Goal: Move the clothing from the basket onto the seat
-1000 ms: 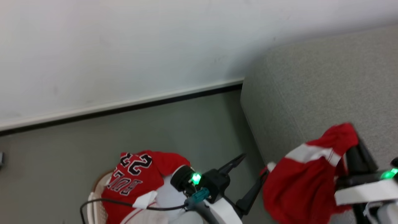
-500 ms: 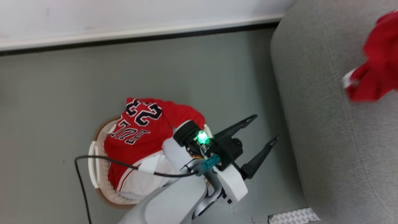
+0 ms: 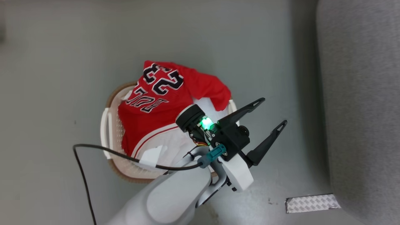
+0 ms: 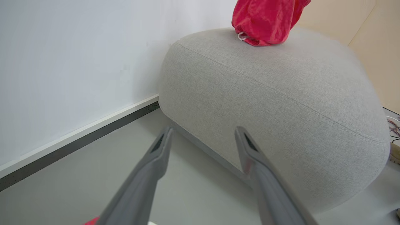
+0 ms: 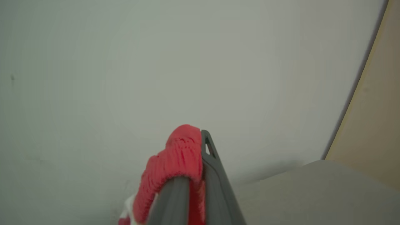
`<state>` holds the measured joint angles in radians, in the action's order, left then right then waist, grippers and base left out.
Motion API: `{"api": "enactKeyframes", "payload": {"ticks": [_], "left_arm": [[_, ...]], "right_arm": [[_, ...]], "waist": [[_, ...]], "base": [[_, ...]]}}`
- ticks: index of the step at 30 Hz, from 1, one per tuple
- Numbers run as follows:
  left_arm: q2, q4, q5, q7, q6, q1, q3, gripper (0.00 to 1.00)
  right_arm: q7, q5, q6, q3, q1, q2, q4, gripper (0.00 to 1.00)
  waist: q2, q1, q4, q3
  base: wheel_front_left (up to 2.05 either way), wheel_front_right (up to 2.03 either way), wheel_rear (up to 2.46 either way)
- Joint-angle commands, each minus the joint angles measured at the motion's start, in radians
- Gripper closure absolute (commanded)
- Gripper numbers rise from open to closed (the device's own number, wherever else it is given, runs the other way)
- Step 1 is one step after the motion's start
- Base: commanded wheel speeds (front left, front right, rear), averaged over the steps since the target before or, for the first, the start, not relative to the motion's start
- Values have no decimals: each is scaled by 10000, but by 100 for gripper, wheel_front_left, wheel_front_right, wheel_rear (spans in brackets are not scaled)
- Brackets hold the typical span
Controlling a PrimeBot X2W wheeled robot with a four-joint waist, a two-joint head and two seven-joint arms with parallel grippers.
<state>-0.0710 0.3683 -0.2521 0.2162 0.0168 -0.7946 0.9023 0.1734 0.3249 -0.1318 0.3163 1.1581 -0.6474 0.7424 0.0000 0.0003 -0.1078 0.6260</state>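
— Any writing you can make out?
— On the jersey (image 3: 156,106) I read the numerals 23, black edged in white; the lettering under them is too creased for me to read.
— Count things for me.
— Two red garments; one basket; one seat; two pincers.
— Where is the jersey?
— Heaped in the basket (image 3: 106,125) and draped over its rim; the basket stands on the floor (image 3: 62,62) near the seat (image 3: 359,93), apart from it.
— And the pincers?
— My left pincer (image 3: 273,111) is spread wide and empty, between basket and seat; my right pincer (image 5: 195,137) is clamped on the second red garment (image 5: 181,156).
— What do the wrist views add?
— The left wrist view shows that garment hanging at the seat's top, by the wall (image 4: 62,62); whether it touches the seat I cannot tell; the head view gives me the jersey and basket.
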Motion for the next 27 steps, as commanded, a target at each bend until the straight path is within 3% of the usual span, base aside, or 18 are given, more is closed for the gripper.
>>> {"api": "enactKeyframes", "payload": {"ticks": [1,5,6,7,8,9,14,27], "left_arm": [[-71,24,77,85,-27,-74,-4,0],[-106,140,-51,169,-128,32,-73,0],[-114,176,-86,199,-155,82,-97,0],[-132,206,-111,198,-161,123,-113,0],[-146,252,-151,227,-182,189,-136,0],[-160,290,-191,255,-204,248,-154,0],[-289,526,-423,344,-323,587,-290,0],[-676,276,-1098,482,-970,2595,-1614,0]], "right_arm": [[162,-195,21,72,-303,106,368,100],[617,-743,22,329,-979,435,1676,100],[698,-855,22,370,-1139,514,1924,95],[777,-980,22,366,-1294,623,2113,69],[814,-1102,22,360,-1472,742,2286,56],[857,-1218,22,286,-1652,845,2381,0],[922,-1360,22,-158,-2633,1170,2238,0],[906,-761,22,-325,-7225,2687,-1729,0]], "waist": [[0,-3,202,189],[0,-3,329,139],[0,-3,344,82],[0,-3,350,22],[0,-3,342,-69],[0,-3,328,-159],[0,-3,195,-831],[0,-3,196,-3408]], "base": [[0,0,0],[0,0,0],[0,0,0],[0,0,0],[0,0,0],[0,0,0],[0,0,0],[0,0,0]]}}
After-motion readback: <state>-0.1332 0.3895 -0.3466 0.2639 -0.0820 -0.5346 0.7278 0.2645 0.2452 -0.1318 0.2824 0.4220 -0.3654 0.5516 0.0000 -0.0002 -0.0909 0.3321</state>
